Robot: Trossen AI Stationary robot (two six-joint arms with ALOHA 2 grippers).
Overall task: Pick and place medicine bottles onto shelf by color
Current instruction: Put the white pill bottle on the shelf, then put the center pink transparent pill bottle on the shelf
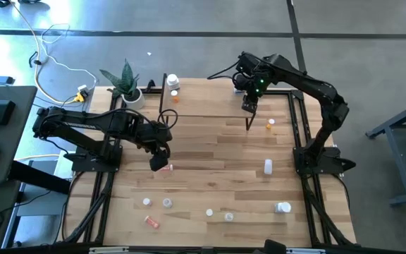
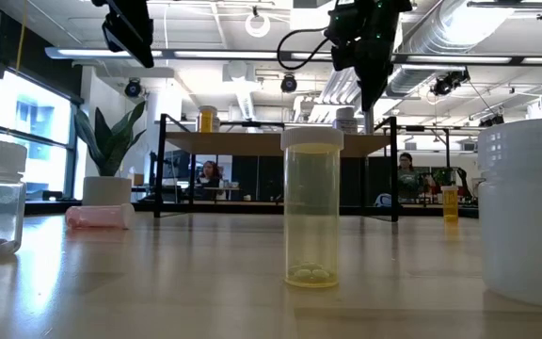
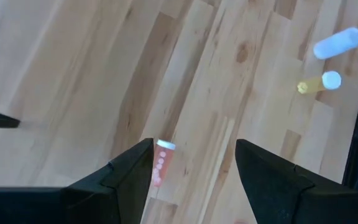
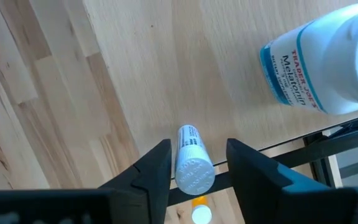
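1. The left hand hangs spread and empty over a pink bottle lying on the bench, not yet gripped.
2. On the shelf, one white-capped bottle and an orange one stand at the left end.
3. The right hand hovers over the shelf with a small white vial between its fingers; whether it is gripped I cannot tell.
4. About eight bottles remain scattered on the bench, so most sorting seems left.

Pink vial, white-capped; white bottle, blue label.
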